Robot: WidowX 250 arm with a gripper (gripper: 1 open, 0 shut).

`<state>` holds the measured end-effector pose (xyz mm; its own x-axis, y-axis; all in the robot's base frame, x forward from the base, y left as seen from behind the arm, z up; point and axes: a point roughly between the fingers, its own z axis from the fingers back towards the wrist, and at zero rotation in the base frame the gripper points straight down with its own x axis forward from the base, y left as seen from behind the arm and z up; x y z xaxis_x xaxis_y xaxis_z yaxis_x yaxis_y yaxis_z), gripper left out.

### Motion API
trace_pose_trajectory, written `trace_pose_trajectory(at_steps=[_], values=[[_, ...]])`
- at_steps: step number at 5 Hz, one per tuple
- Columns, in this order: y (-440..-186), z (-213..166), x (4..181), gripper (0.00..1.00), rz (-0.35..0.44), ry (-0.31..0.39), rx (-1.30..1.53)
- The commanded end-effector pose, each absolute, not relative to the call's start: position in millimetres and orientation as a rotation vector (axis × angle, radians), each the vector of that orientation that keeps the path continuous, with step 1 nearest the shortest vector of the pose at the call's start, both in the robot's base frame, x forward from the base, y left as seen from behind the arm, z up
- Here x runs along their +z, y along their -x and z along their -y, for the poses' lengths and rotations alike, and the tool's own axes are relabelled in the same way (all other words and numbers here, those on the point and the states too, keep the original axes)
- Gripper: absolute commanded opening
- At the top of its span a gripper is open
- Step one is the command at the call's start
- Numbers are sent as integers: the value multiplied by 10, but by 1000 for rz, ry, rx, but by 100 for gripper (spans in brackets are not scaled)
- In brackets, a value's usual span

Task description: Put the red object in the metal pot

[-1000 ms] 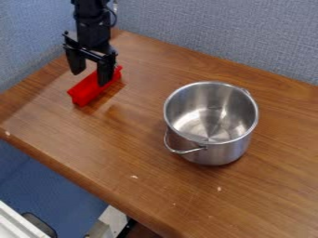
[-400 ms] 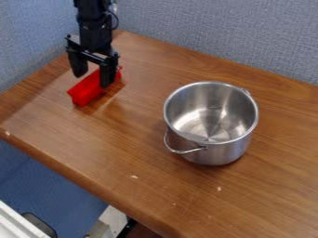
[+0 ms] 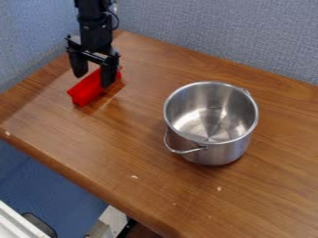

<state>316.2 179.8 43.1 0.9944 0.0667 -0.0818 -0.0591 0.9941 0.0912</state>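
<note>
Bordering the wooden table [image 3: 137, 149]: blue-grey walls [image 3: 236, 37] (speckled ones).

The upper arm [image 3: 92, 7] is cut off by the top edge. The end effector [image 3: 95, 69] partly hides the red block [image 3: 93, 86]. The tabletop [image 3: 137, 167] extends beyond the right edge.

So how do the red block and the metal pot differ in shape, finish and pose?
The red block is a long, narrow solid; the metal pot is round and hollow. The block is bright red, while the pot is shiny silver. The block lies flat; the pot stands upright, open at the top. Both rest on the wooden table.
</note>
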Motion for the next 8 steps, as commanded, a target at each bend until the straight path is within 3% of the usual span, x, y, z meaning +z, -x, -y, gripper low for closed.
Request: trace_pose_trajectory(at_steps=[1, 8], values=[[-3217, -1916, 584, 100, -42, -113, 90], [-3272, -1948, 583, 100, -60, -94, 123]])
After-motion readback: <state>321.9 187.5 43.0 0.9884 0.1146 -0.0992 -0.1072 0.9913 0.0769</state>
